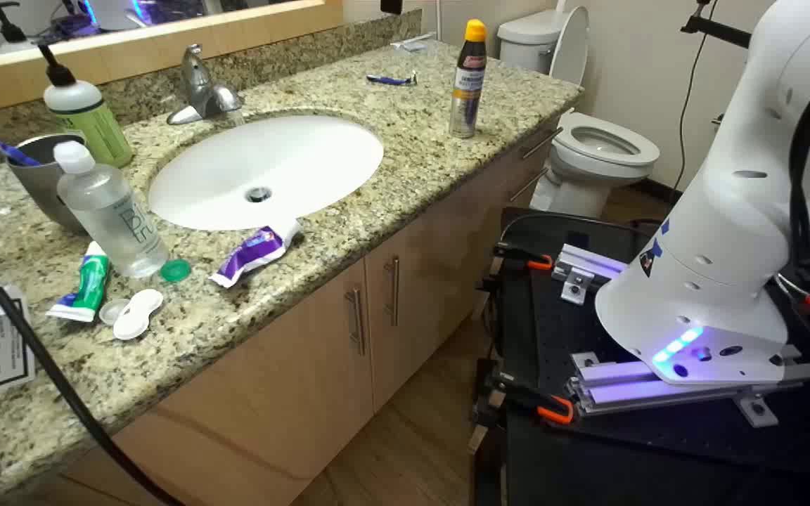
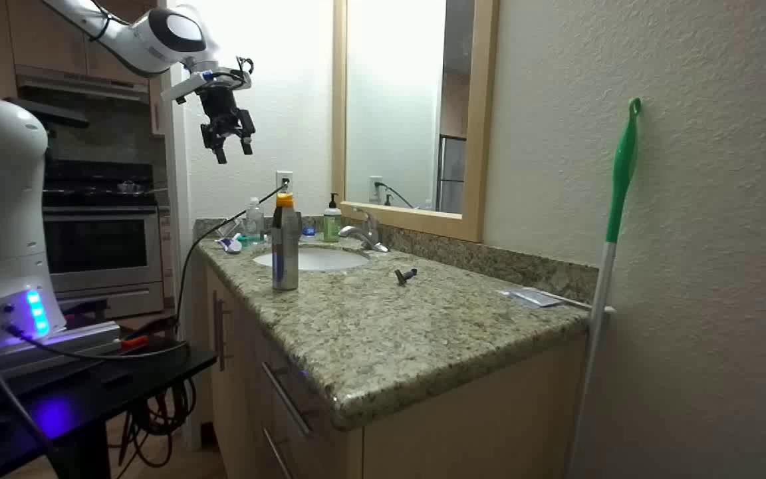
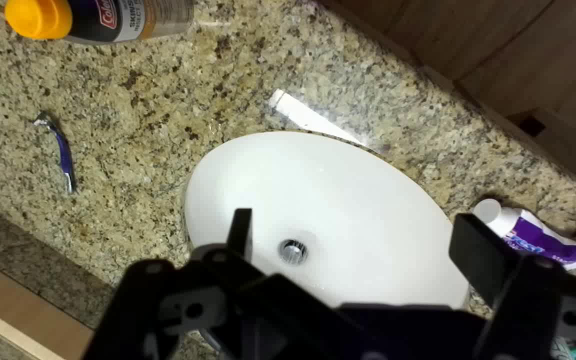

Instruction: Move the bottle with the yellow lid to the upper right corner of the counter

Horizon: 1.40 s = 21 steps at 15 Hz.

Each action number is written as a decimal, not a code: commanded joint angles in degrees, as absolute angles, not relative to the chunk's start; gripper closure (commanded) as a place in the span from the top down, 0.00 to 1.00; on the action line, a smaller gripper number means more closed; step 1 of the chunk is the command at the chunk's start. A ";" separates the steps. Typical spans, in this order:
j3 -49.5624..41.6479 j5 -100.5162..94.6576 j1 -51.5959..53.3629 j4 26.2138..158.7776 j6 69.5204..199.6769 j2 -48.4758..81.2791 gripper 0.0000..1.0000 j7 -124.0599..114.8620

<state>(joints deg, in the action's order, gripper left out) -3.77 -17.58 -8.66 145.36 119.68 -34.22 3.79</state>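
Note:
The bottle with the yellow lid (image 1: pixel 467 81) stands upright on the speckled granite counter (image 1: pixel 405 158), near its front edge and past the sink. It also stands upright in an exterior view (image 2: pixel 285 249). In the wrist view the bottle (image 3: pixel 118 19) is at the top left, partly cut off by the frame's edge. My gripper (image 2: pixel 233 156) hangs in the air well above the counter, pointing down, and is apart from the bottle. In the wrist view the gripper (image 3: pixel 352 217) has its fingers wide apart over the sink, with nothing between them.
A white oval sink (image 1: pixel 271 169) with a faucet (image 1: pixel 201 91) sits in the counter. A razor (image 1: pixel 391 80) and a packet (image 2: pixel 534 297) lie beyond it. A transparent bottle (image 1: pixel 113 218), green soap bottle (image 1: pixel 92 123), cup (image 1: pixel 46 176) and purple tube (image 1: pixel 254 253) are at the near end.

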 commanded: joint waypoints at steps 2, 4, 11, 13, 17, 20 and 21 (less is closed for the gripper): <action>-5.43 -17.33 -9.09 146.76 120.13 -35.64 1.00 3.72; -7.75 -16.48 -10.46 149.85 120.47 -38.10 1.00 3.04; -12.28 -16.81 -18.92 156.92 122.43 -44.37 1.00 -5.94; -12.40 -16.53 -18.28 153.27 120.15 -40.42 1.00 -3.84; -10.08 -17.78 -21.27 148.71 120.93 -31.17 1.00 -15.18; -14.14 -17.72 -24.91 145.23 119.56 -25.85 1.00 -16.53; -15.60 -17.18 -26.08 143.85 117.95 -24.58 1.00 -16.21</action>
